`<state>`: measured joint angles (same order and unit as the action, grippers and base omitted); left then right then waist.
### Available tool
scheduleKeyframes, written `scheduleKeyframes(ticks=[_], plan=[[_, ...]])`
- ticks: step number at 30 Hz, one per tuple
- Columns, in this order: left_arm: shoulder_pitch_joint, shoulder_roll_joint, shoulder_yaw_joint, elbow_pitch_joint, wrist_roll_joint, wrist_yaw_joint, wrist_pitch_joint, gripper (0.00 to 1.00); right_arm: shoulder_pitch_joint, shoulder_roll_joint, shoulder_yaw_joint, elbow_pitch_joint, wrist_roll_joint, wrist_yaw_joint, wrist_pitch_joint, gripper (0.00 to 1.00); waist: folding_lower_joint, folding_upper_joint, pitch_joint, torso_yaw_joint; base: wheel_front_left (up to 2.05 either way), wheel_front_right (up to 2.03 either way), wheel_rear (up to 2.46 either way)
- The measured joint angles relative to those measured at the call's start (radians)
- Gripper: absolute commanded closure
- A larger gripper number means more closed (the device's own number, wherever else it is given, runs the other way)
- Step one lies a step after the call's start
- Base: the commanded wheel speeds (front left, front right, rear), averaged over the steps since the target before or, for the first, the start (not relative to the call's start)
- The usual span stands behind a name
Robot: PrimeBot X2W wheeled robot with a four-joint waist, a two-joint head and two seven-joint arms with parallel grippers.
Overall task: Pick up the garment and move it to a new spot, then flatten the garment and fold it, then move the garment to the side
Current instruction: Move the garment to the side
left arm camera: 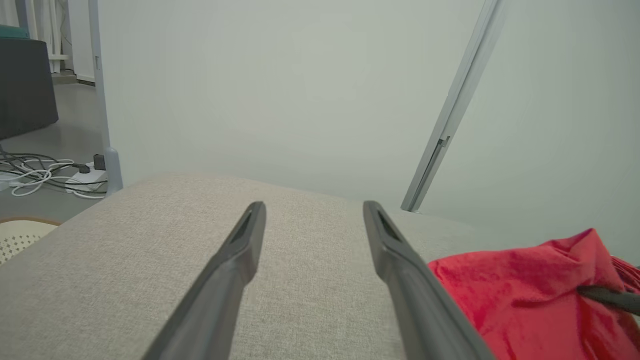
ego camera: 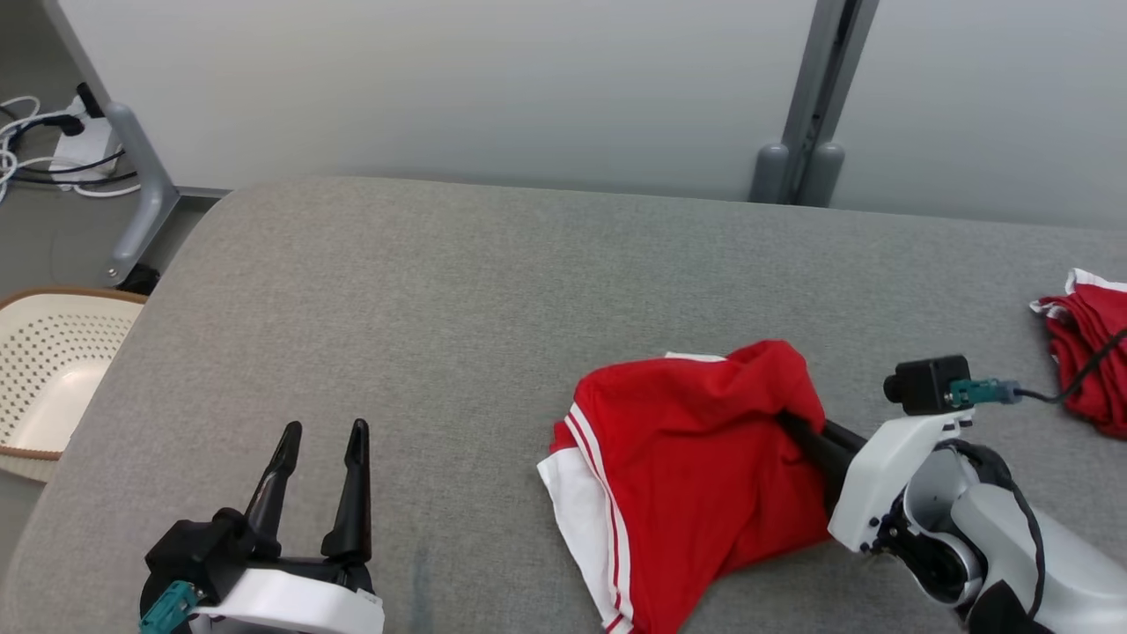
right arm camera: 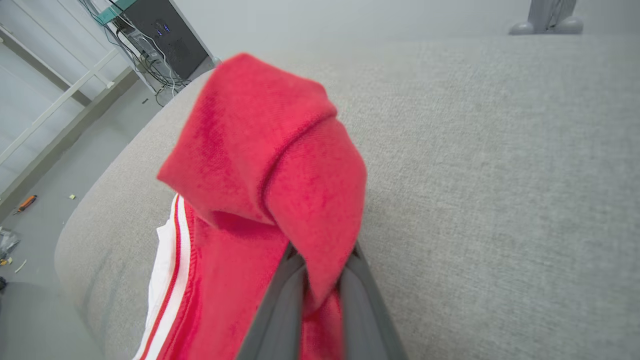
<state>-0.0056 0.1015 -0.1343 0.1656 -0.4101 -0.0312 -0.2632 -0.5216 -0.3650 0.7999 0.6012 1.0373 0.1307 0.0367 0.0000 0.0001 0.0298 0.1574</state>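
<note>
- Head view: the red shorts (ego camera: 696, 467), with white side stripes, lie bunched on the grey padded surface (ego camera: 458, 308), right of centre and towards the near edge.
- The right end effector (ego camera: 808, 440) reaches in from the right, its dark fingers tucked under a raised fold of the cloth.
- The left end effector (ego camera: 324, 436) sits at the lower left with its fingers spread apart, well clear of the shorts.
- A second red garment (ego camera: 1087, 352) lies at the far right edge. A cream perforated basket (ego camera: 53, 379) stands off the left side, and cables (ego camera: 44, 150) lie on the floor behind it.
- Left wrist view: the left end effector (left arm camera: 314, 210) has nothing but bare surface (left arm camera: 150, 250) between its spread fingers. The red shorts (left arm camera: 525, 290) lie to the right.
- Right wrist view: the right end effector (right arm camera: 320, 265) pinches a fold of the red shorts (right arm camera: 270, 150), which drapes over the fingertips and hides them. A computer tower (right arm camera: 160, 35) stands on the floor beyond the surface (right arm camera: 500, 175).
</note>
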Motion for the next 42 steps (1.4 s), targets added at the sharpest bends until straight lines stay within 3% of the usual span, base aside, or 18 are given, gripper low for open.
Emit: scheduleKeyframes(ticks=[11, 23, 35, 42], plan=[[-0.053, -0.008, -0.07, -0.021, 0.024, -0.031, 0.005, 0.0, -0.227, -0.091, 0.142, -0.031, -0.014, 0.0, -0.02, 1.0, 0.0, 0.0, 0.032, -0.133, 0.0, 0.0, 0.0], [-0.194, -0.006, -0.162, -0.053, 0.071, -0.057, 0.022, 0.0, -0.478, -0.209, 0.187, 0.02, 0.051, 0.0, -0.065, 1.0, -0.0001, 0.0, 0.214, -0.245, 0.0, 0.0, 0.0], [-0.248, 0.021, -0.177, -0.064, 0.089, -0.06, 0.042, 0.0, -0.603, -0.366, 0.192, 0.095, 0.072, 0.0, -0.097, 1.0, 0.0, 0.0, 0.357, -0.304, 0.0, 0.0, 0.0], [-0.251, 0.04, -0.174, -0.071, 0.089, -0.056, 0.049, 0.0, -0.665, -0.379, 0.209, 0.188, 0.05, 0.0, -0.08, 1.0, 0.0, 0.0, 0.381, -0.312, 0.0, 0.0, 0.0]])
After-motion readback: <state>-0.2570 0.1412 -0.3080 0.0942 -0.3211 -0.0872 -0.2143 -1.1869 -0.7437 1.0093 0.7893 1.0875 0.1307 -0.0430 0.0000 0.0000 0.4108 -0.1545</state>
